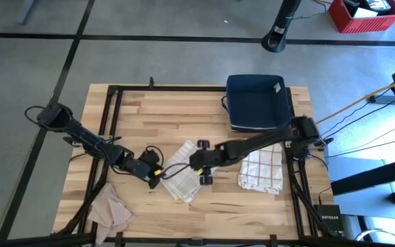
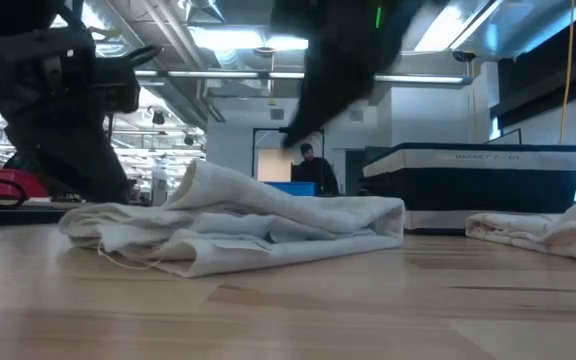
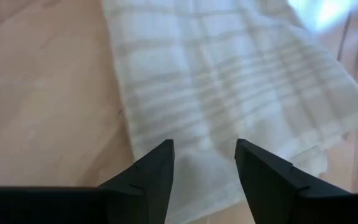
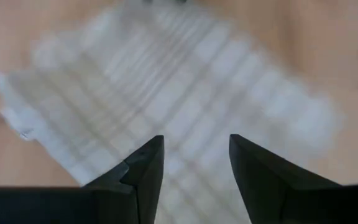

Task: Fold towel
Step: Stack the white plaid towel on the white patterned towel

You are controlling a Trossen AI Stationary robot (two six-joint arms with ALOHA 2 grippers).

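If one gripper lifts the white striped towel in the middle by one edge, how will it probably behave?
The white striped towel lies in soft rumpled folds in the low view, so it is probably floppy and would hang and unfold. It looks thin, so likely light. Pushed, it would probably bunch up on the wooden table rather than slide whole.

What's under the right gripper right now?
The white towel, partly folded on the table. The right gripper hovers open above it, the left gripper at its other edge. Anything beneath the towel is hidden.
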